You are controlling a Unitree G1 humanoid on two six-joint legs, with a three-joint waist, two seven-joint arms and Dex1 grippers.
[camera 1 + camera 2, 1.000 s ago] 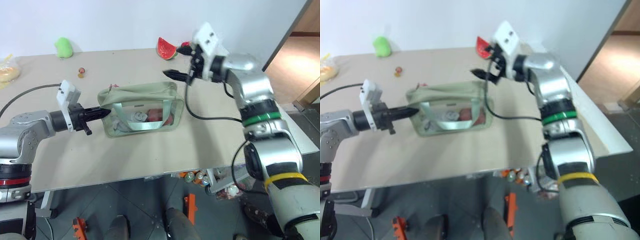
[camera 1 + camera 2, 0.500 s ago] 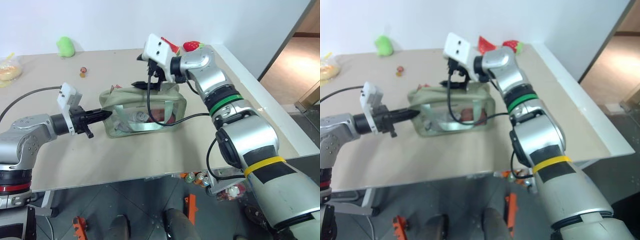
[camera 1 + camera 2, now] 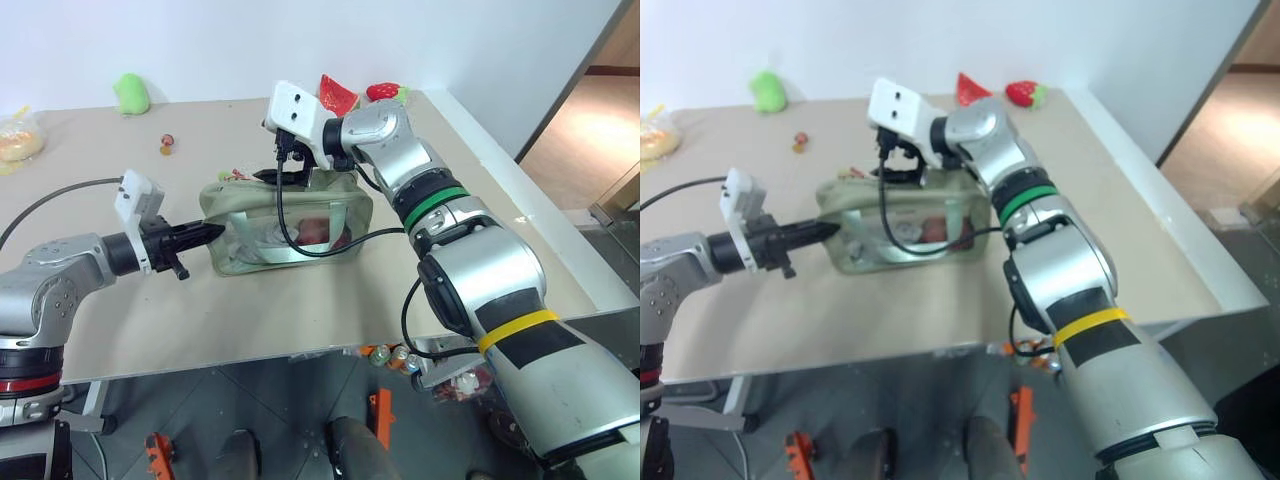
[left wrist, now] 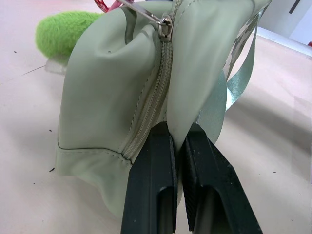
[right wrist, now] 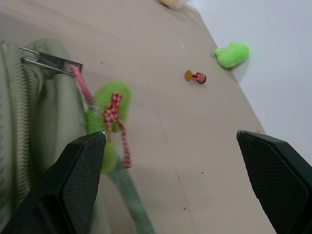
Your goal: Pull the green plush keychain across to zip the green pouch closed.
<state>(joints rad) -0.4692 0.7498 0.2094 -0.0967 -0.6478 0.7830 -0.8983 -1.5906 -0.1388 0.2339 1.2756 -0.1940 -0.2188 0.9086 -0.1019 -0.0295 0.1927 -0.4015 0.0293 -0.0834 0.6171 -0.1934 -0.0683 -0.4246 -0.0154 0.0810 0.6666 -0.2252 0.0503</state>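
A beige worktop point(image 3: 300, 300) carries scattered items: a light-green plush toy point(image 3: 128, 93) at the far left, a yellowish bag point(image 3: 15, 140) at the left edge, and a small red-and-gold trinket point(image 3: 165, 146) nearer in. At the far edge lie a watermelon-slice toy point(image 3: 338, 95) and, just beside it, a strawberry toy point(image 3: 385, 92).

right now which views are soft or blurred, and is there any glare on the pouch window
Right wrist view: right gripper's fingers are close, sharp black blocks; green plush keychain softer. Left wrist view: left gripper and green pouch zipper crisp, background soft. Left eye view: pale reflections on the clear window.
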